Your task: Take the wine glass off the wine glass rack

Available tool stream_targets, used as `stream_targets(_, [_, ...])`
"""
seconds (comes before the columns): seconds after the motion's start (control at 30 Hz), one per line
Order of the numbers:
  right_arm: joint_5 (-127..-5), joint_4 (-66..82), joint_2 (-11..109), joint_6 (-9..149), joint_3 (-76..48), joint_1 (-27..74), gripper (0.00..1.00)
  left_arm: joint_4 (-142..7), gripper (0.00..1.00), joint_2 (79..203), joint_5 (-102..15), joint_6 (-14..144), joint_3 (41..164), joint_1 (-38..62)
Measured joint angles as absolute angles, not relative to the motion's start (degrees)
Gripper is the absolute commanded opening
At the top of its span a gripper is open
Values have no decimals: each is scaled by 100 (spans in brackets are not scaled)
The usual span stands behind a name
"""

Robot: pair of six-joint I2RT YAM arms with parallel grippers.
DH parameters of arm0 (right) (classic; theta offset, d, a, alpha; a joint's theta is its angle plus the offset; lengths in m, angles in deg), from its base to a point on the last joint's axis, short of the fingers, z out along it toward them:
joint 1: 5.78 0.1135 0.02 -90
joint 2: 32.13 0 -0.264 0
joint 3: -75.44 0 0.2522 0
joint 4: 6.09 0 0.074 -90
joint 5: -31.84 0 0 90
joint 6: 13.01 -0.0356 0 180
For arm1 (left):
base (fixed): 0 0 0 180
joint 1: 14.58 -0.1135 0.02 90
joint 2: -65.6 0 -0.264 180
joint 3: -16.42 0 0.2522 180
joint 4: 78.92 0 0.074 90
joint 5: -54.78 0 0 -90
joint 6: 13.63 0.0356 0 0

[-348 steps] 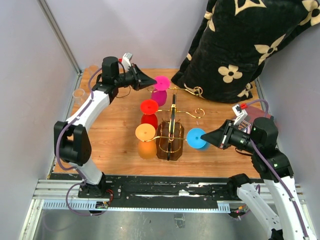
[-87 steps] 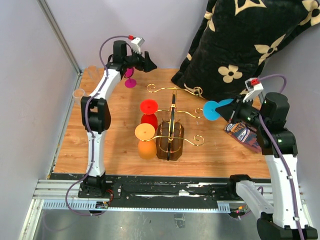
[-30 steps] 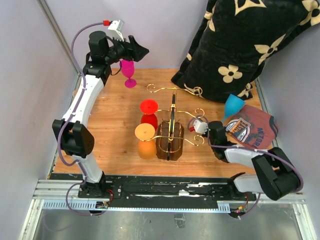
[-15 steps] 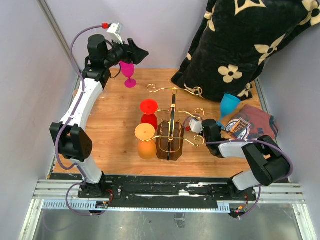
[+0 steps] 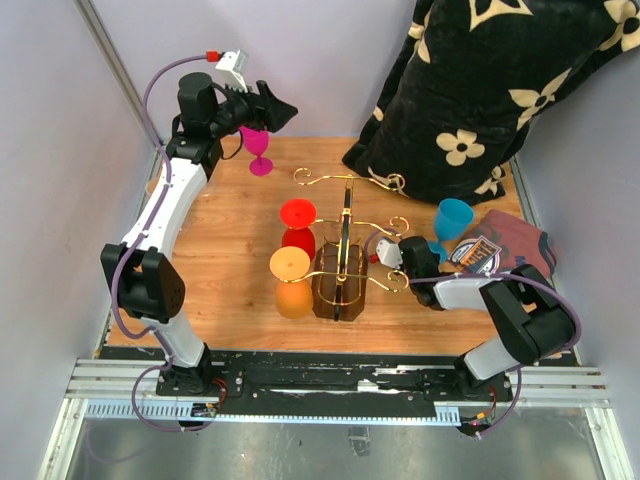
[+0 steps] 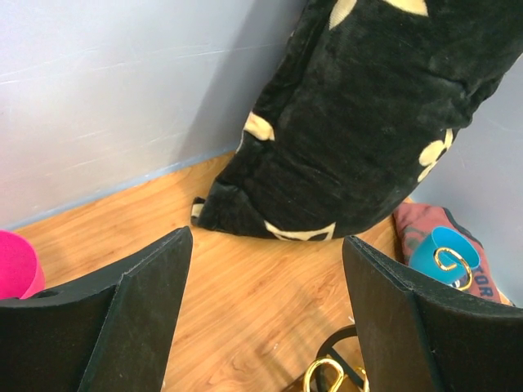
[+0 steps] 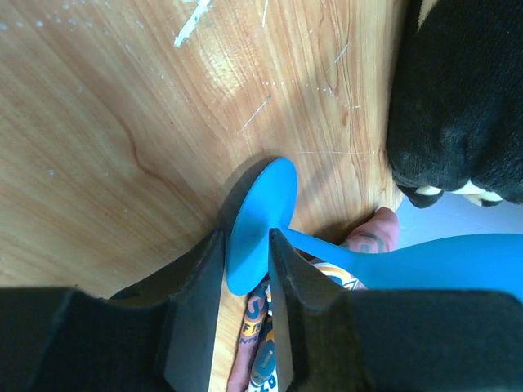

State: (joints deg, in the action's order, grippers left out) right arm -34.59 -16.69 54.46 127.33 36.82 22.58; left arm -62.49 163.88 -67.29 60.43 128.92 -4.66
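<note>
The blue glass point(image 5: 455, 217) is off the rack point(image 5: 340, 285) and stands upright just to its right, beside the shirt point(image 5: 508, 252). The right hand point(image 7: 245, 245) is opening around its stem right above the foot. The foot sits on the desk point(image 5: 230, 240) or barely over it; I cannot tell which. So the step in hand looks like the set-down. Next, I judge, the foot must rest flat on wood, not on the shirt's edge. Only then should the fingers draw back level, clear of the stem. A red glass point(image 5: 297, 213) and an orange glass point(image 5: 290, 263) hang on the rack's left side. The left hand point(image 6: 265, 253), jaws apart and empty, hovers over a pink glass point(image 5: 257, 140) standing on the far-left desk.
</note>
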Motion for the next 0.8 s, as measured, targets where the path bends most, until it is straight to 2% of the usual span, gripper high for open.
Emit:
stream_targets(0.13, [-3502, -1582, 5326, 12641, 3654, 2258, 52, -6251, 80, 16388, -6718, 6041, 12892, -466])
stream_targets(0.37, [-3817, -1079, 4948, 12493, 3536, 2258, 63, -6220, 80, 16388, -6639, 6069, 12892, -466])
stream_targets(0.57, [-4121, -399, 4430, 12366, 3531, 2265, 81, -6157, 80, 16388, -6552, 6097, 12894, -466])
stream_targets(0.8, [-3992, -209, 3914, 12408, 3859, 2645, 83, -6065, 80, 16388, -6482, 6111, 12894, -466])
